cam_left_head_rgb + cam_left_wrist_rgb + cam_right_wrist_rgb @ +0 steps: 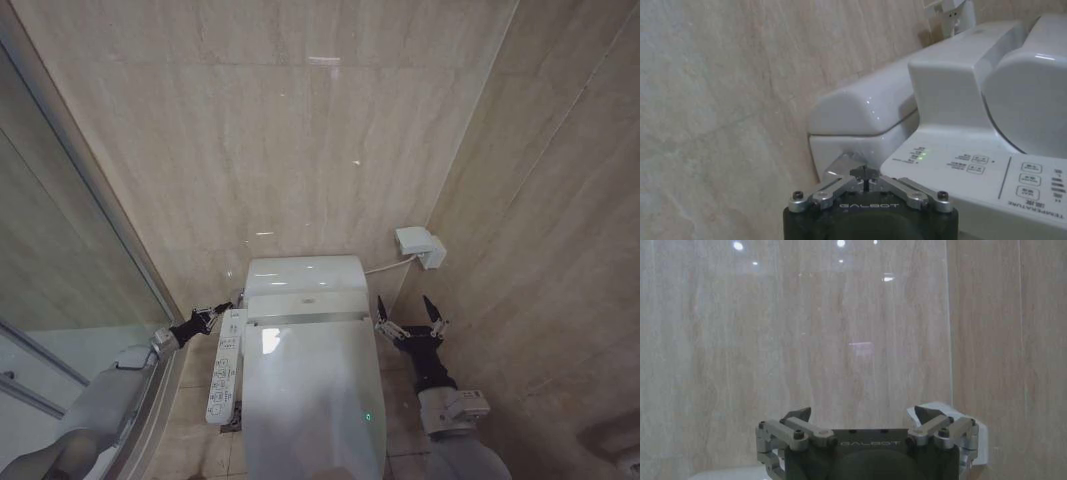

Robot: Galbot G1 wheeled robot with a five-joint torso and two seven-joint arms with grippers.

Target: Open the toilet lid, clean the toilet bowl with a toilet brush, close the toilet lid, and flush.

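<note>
The toilet lid (310,400) is a glossy white oval lying shut over the toilet, so the toilet bowl is hidden beneath it; its curved edge also appears in the left wrist view (1033,100). My left gripper (224,309) is at the toilet's left rear corner, just behind the side control panel, and its fingers are shut with the tip (865,174) close to the white rear housing (860,115). My right gripper (408,310) hovers to the right of the toilet's rear and is open and empty, facing the wall (863,415). The toilet brush is out of view.
A side control panel (225,375) with buttons runs along the toilet's left edge. A white wall box (420,246) with a cable sits behind the toilet on the right. A glass shower partition (60,280) stands at the left. Tiled walls close in behind and to the right.
</note>
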